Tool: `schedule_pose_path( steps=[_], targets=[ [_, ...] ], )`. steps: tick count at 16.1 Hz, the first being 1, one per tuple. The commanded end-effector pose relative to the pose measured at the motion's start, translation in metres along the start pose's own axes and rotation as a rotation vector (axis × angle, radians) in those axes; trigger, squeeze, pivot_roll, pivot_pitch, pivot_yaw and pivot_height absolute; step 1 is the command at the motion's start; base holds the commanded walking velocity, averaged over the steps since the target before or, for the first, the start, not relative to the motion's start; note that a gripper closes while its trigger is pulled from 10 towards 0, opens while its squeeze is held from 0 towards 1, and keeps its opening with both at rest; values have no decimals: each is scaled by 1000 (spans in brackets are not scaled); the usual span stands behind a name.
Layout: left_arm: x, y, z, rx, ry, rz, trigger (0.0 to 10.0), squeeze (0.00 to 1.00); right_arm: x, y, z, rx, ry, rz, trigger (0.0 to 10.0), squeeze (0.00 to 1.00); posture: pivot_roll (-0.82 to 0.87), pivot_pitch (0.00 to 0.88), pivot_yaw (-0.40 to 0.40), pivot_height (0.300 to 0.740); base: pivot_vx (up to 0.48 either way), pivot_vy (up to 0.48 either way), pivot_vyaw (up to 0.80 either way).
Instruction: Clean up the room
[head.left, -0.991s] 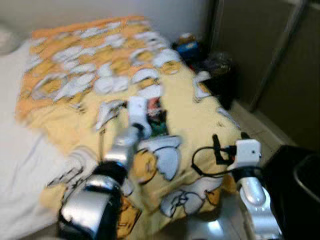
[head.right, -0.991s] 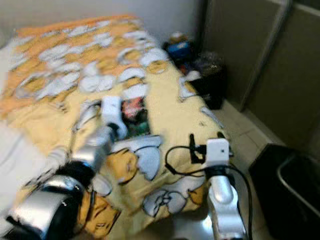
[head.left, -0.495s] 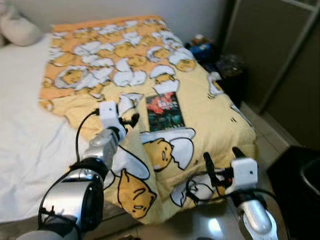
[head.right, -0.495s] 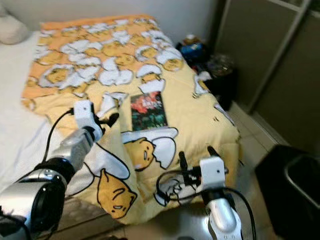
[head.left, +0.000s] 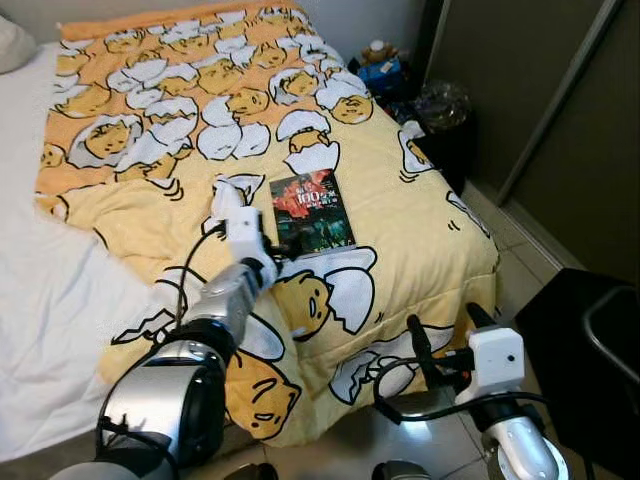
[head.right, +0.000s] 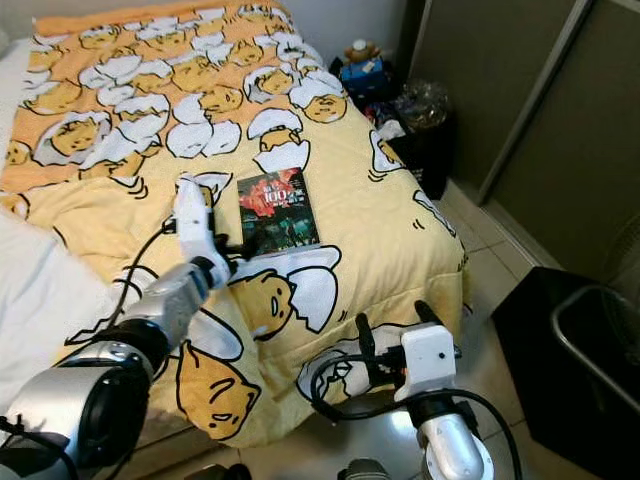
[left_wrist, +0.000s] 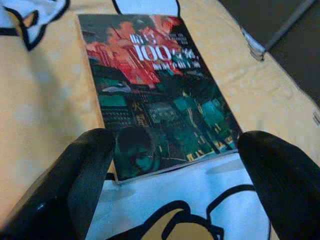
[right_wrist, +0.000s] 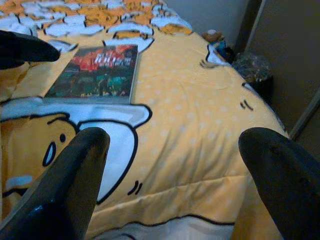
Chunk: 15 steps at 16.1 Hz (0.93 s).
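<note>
A book (head.left: 311, 212) with a dark red and green cover lies flat on the yellow egg-print blanket (head.left: 200, 110) on the bed. My left gripper (head.left: 283, 246) reaches over the blanket to the book's near edge, open, its fingers (left_wrist: 80, 175) straddling the near end of the book (left_wrist: 155, 90) without closing on it. My right gripper (head.left: 445, 335) hangs open by the bed's near corner, above the level of the bed top, nothing between its fingers (right_wrist: 70, 185). From that wrist the book (right_wrist: 95, 70) lies further up the blanket.
A white sheet (head.left: 40, 300) covers the bed's left side. Bags and small items (head.left: 395, 80) crowd the floor between bed and wardrobe doors (head.left: 540, 120). A black bin (head.left: 590, 350) stands at right. Tiled floor (head.left: 510, 275) runs alongside the bed.
The head view has shifted and sharpened. My left gripper has moved right across the blanket, from beside the book to its near edge. My right gripper stays by the bed corner.
</note>
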<state>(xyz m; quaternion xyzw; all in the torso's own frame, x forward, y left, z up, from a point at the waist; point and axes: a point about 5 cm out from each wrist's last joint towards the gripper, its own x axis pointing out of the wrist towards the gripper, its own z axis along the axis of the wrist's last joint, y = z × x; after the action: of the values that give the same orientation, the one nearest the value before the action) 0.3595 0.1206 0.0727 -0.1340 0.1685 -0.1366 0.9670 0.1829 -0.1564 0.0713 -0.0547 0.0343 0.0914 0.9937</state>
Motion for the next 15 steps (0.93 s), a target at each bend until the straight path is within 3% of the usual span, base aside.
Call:
schedule_pose_path(
  steps=[1,3,6,8,9,15],
  targets=[
    [-1,-1,-7,47,34,17,10000,0,-3,4,2,0,8,14,10000,0,-336,141,64,740,0,0,0],
    [-2,2,-15,83,67,69,10000,0,-11,7,3,-1,18,26,10000,0,-358,161,60,740,0,0,0],
    [-5,11,-17,35,77,144,10000,0,-23,7,4,0,44,20,10000,0,-376,183,60,740,0,0,0],
    [-5,15,-16,-127,60,194,10000,0,-27,10,3,9,60,20,10000,0,-374,195,62,740,0,0,0],
    [-5,15,-16,-165,55,201,10000,0,-28,11,3,12,63,22,10000,0,-372,197,62,740,0,0,0],
    [-1,2,-20,-267,52,174,10000,0,-34,16,6,21,77,21,10000,0,-395,212,63,740,0,0,0]
  ],
)
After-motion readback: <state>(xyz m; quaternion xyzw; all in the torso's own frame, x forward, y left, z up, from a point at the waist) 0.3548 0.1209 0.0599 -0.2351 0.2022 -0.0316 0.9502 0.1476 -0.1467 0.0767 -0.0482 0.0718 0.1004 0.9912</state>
